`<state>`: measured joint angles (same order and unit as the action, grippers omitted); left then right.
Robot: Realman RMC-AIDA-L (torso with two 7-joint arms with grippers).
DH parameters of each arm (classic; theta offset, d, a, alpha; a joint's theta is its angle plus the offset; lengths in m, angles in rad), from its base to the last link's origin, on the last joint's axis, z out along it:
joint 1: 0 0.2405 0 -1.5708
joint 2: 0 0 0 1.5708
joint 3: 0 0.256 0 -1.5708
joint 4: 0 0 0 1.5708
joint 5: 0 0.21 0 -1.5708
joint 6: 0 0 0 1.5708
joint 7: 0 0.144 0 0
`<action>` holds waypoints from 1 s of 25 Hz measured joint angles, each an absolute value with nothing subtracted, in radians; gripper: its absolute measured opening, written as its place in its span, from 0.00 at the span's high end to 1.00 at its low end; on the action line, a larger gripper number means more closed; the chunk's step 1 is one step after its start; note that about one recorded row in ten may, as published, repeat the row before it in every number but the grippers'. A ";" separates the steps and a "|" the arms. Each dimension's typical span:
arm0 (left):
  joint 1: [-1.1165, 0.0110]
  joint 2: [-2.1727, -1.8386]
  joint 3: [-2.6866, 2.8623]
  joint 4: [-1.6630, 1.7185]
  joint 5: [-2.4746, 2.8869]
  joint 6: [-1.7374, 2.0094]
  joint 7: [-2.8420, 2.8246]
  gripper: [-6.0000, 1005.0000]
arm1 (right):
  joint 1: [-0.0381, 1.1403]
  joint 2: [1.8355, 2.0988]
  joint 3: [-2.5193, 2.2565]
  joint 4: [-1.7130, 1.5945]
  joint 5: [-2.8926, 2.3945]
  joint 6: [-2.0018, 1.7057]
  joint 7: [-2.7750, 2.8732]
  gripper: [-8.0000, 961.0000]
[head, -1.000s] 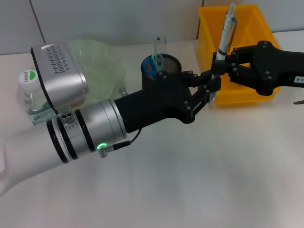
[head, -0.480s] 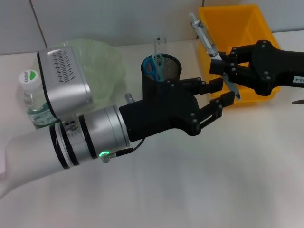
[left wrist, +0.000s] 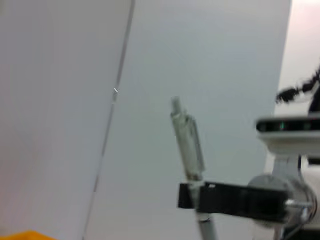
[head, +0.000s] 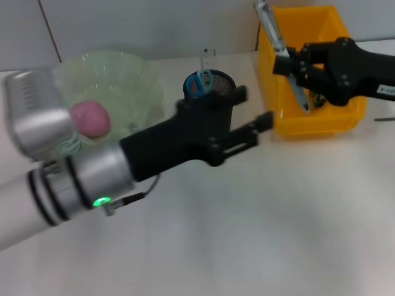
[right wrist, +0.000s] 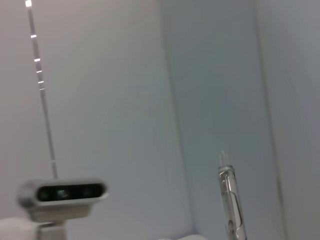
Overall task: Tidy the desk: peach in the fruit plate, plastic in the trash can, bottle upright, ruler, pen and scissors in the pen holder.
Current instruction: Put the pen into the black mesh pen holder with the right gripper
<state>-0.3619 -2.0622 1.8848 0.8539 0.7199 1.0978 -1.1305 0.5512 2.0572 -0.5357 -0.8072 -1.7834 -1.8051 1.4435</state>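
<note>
Pen-stowing step. The pen (head: 282, 54) is held clamped in the right end effector (head: 295, 65) above the yellow bin (head: 345, 117); the left end effector (head: 250, 117), spread wide and empty, is positioned beside the pen holder (head: 213, 86). Next, alignment over the holder is likely required.

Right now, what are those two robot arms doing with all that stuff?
The right gripper holds a pen tilted over the yellow bin. The left gripper is open and empty beside the black pen holder, which already has the scissors in it. A peach sits in the green fruit plate.
</note>
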 joint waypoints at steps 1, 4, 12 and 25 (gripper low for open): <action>-0.342 -2.061 1.862 0.851 0.721 1.128 -1.134 0.38 | 0.554 2.060 -0.535 -0.795 -1.778 -1.781 1.430 0.85; -0.305 -2.053 1.832 0.848 0.722 1.181 -1.148 0.35 | 0.573 2.071 -0.536 -0.745 -1.761 -1.687 1.362 0.85; -0.215 -2.035 1.795 0.845 0.723 1.312 -1.206 0.35 | 0.688 2.076 -0.546 -0.494 -1.718 -1.449 1.079 0.84; -0.207 -2.026 1.787 0.846 0.722 1.338 -1.276 0.35 | 0.760 2.082 -0.557 -0.209 -1.520 -1.271 0.678 0.84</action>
